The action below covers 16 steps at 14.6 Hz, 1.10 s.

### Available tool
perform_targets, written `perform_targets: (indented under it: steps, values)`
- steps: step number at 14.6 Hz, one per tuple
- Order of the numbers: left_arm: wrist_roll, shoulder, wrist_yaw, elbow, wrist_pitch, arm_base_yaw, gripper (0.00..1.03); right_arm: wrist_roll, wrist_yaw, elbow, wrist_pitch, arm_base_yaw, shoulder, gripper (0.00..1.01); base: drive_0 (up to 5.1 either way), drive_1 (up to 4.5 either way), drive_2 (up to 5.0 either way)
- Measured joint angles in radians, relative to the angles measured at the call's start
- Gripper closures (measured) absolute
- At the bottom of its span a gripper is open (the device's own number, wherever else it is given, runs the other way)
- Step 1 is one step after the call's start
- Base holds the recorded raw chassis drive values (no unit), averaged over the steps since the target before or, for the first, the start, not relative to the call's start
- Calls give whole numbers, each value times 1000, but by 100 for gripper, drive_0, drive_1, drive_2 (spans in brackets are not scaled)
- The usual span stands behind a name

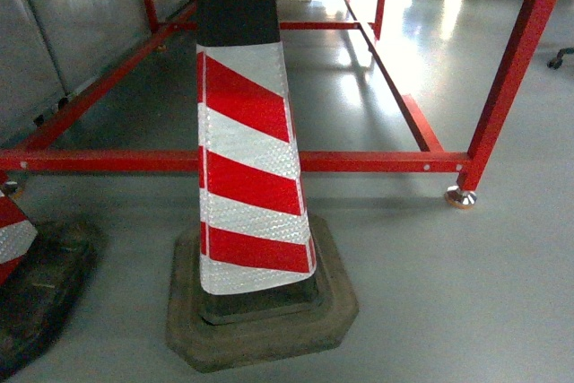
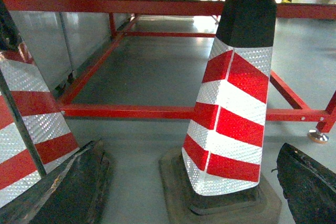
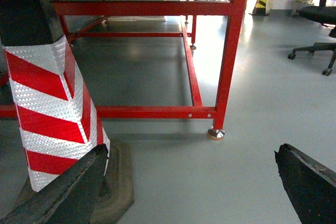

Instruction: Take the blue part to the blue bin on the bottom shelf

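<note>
My left gripper (image 2: pixel 191 182) and right gripper (image 3: pixel 191 182) show dark fingers (image 2: pixel 68 192) spread wide, holding nothing. Between the left pair, just beyond, stands a red-and-white striped cone (image 1: pixel 247 168) on the grey floor (image 1: pixel 448 293). Behind the cone runs a red steel frame (image 1: pixel 377 161). I see neither the blue part nor the bottom shelf.

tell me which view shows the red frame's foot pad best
The right wrist view: the foot pad sits near mid-frame under the red frame post, fully visible on the floor. The head view shows it about as large, toward the right edge. The left wrist view catches it only at the far right edge.
</note>
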Motion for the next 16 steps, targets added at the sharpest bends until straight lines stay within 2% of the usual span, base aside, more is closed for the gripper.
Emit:
perform_targets:
  steps: [16]
  values:
    - [0,0,0,0,0,0,5,0,0,0,0,0,0,3,0,0,0]
